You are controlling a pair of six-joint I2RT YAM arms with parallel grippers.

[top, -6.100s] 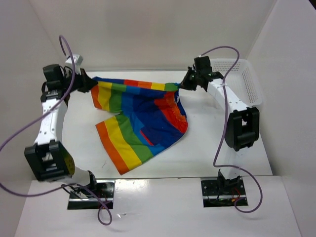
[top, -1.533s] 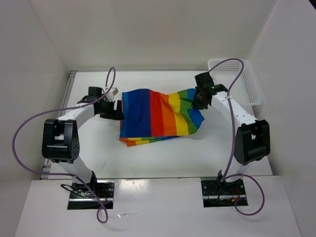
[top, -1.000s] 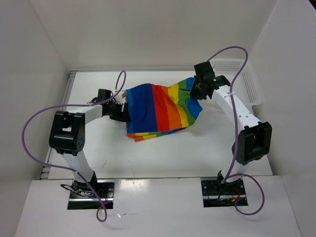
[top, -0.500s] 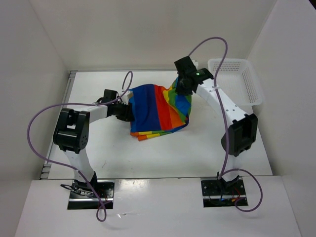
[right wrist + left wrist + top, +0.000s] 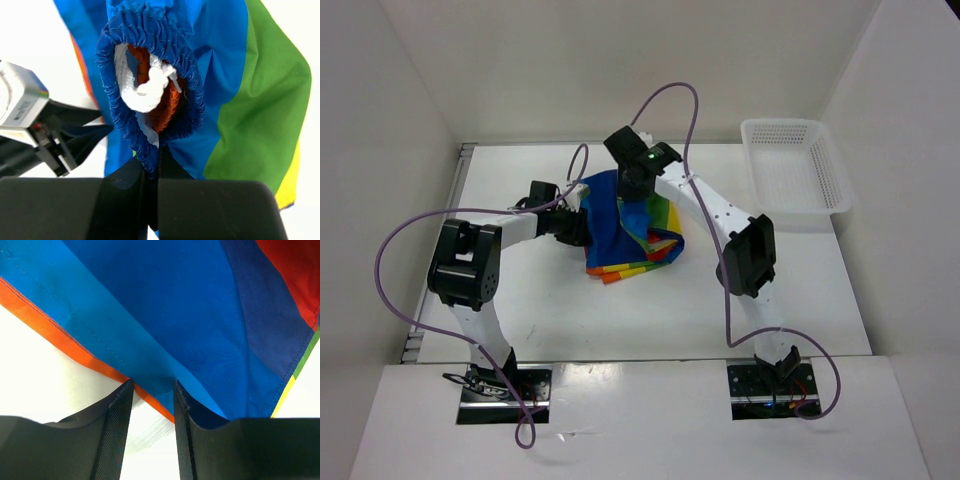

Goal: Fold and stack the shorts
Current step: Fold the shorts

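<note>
High rear overhead view; both wrist views close on the shorts [image 5: 200, 315]

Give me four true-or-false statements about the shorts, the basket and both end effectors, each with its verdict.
1. The right end effector is shut on the blue elastic waistband of the rainbow-striped soft fabric shorts. True.
2. The shorts lie inside the white plastic mesh basket. False: they are on the white table, apart from the basket.
3. A knotted white drawstring shows inside the waistband. True.
4. The left end effector hovers over the basket. False: it is at the shorts' left edge.
</note>
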